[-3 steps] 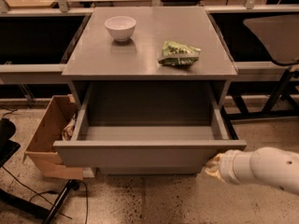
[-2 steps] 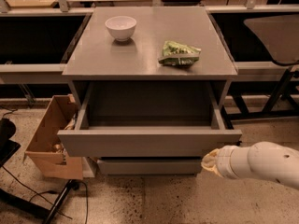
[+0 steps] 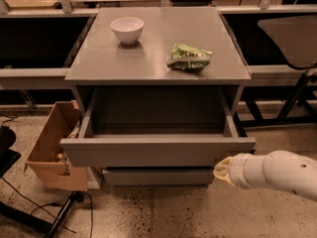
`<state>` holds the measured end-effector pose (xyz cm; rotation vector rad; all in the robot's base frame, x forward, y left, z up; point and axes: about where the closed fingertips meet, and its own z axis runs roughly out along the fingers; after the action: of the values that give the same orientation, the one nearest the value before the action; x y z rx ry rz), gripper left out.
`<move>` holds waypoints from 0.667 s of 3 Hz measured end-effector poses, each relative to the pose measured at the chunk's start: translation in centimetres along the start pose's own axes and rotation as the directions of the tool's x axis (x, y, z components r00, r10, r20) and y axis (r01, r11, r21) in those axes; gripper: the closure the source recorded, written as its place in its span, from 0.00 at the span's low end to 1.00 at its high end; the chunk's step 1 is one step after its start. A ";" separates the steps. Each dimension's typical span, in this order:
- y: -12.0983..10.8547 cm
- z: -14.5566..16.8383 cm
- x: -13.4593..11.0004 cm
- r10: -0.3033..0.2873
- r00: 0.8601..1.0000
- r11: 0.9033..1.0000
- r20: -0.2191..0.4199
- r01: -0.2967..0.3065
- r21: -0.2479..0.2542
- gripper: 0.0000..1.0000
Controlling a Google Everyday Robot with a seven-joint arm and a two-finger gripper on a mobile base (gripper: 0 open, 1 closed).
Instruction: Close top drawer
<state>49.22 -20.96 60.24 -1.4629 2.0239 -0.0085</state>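
Observation:
The top drawer (image 3: 157, 150) of the grey cabinet (image 3: 158, 63) stands pulled out toward me, its inside empty and its flat front panel facing the camera. My arm comes in from the lower right. My gripper (image 3: 221, 168) is at the right end of the drawer front, just under its lower right corner, touching or nearly touching the panel.
A white bowl (image 3: 127, 29) and a green snack bag (image 3: 188, 56) lie on the cabinet top. A lower drawer front (image 3: 157, 176) shows beneath. An open cardboard box (image 3: 55, 153) stands on the floor at the left. Benches run behind and to both sides.
The drawer has slid partly back into the cabinet. My gripper has moved inward with the drawer front.

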 end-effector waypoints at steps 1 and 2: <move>-3.3 1.4 -0.2 -0.042 0.998 0.999 0.056 0.040 0.037 1.00; -3.3 1.4 -0.2 -0.042 0.998 0.999 0.056 0.040 0.037 1.00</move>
<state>52.73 -21.58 60.41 -1.4662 1.9386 -0.0198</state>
